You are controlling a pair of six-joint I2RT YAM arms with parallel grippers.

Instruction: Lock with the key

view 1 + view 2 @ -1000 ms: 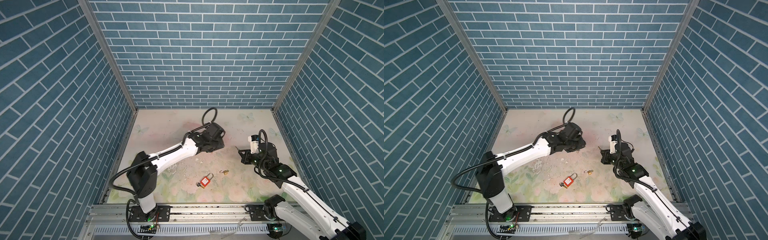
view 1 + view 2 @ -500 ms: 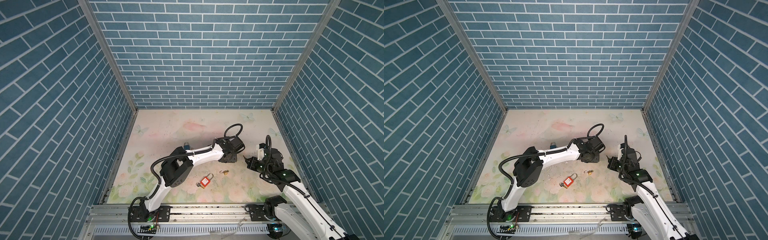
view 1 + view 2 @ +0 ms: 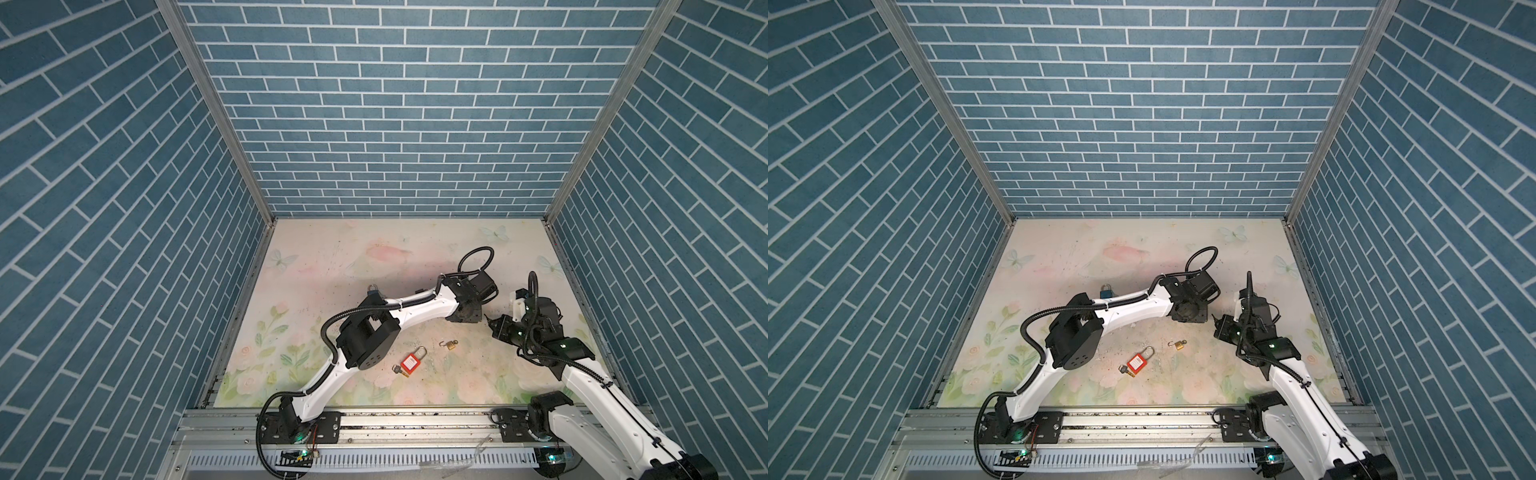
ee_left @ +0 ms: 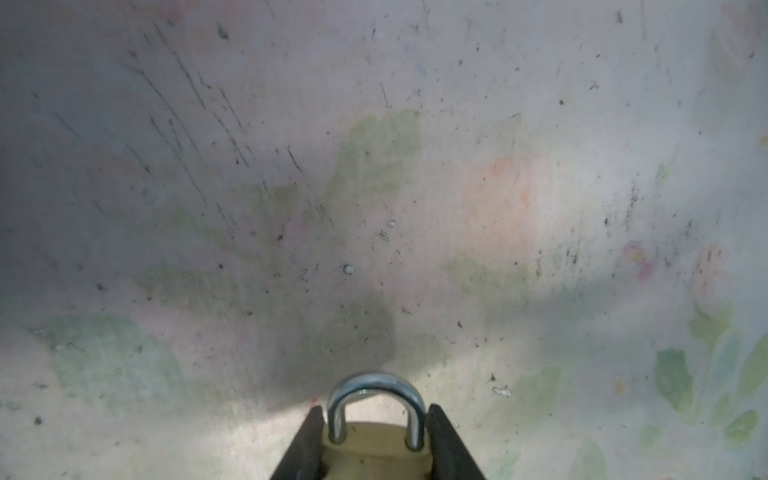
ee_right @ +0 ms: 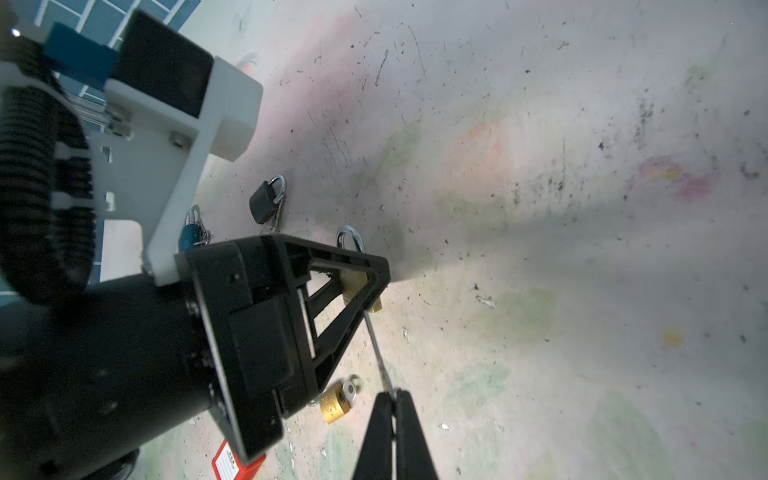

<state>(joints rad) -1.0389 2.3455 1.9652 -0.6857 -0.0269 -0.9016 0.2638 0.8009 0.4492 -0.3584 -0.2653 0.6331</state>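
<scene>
my left gripper (image 4: pixel 375 409) clamps the brass padlock (image 4: pixel 374 449); my right gripper (image 5: pixel 392 394) pinches the key (image 5: pixel 376 349), tip at the padlock's base: i should keep it in line, push straight, then turn

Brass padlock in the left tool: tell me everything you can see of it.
The brass padlock has a dull gold, metal-looking body and a silver shackle with both legs seated in the body. The left tool clamps its sides, shackle pointing away from the wrist. The thin key held in the right tool reaches its underside; insertion is unclear.
</scene>
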